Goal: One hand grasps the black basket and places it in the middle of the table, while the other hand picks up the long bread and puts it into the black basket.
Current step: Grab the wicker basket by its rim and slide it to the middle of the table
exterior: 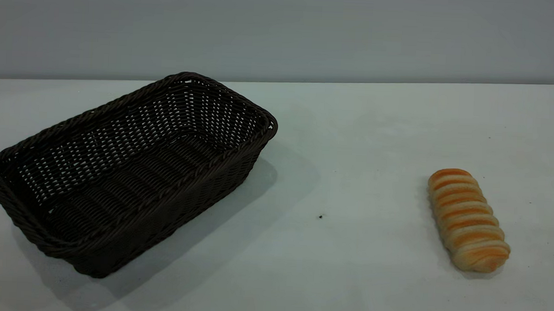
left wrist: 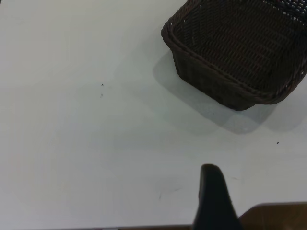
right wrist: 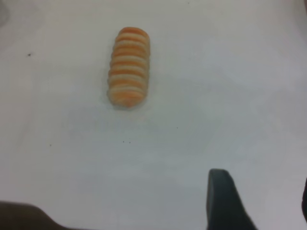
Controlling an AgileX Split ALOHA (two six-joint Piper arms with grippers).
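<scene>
Black and tapering, a single fingertip [left wrist: 213,191] of the left end effector [left wrist: 240,201] is showing in the left wrist view, hanging above bare white surface [left wrist: 96,143] close to that surface's near edge; the other finger is out of frame, so I cannot tell whether this end effector is open or closed. The black basket [exterior: 126,172] is sitting apart from it, empty, on the left half of the surface, lying at a slant with one short end toward the left edge and the other pointing toward the far edge. The right end effector [right wrist: 259,201] is likewise hovering over open surface, with one dark fingertip [right wrist: 221,196] in sight and a sliver of another at the frame's border, a wide gap between them, so it is standing open and holding nothing. The long bread [exterior: 468,220] is lying ridged side up on the right half of the surface, near the right edge, well apart from the basket and clear of the right end effector. Neither arm is appearing in the exterior view.
</scene>
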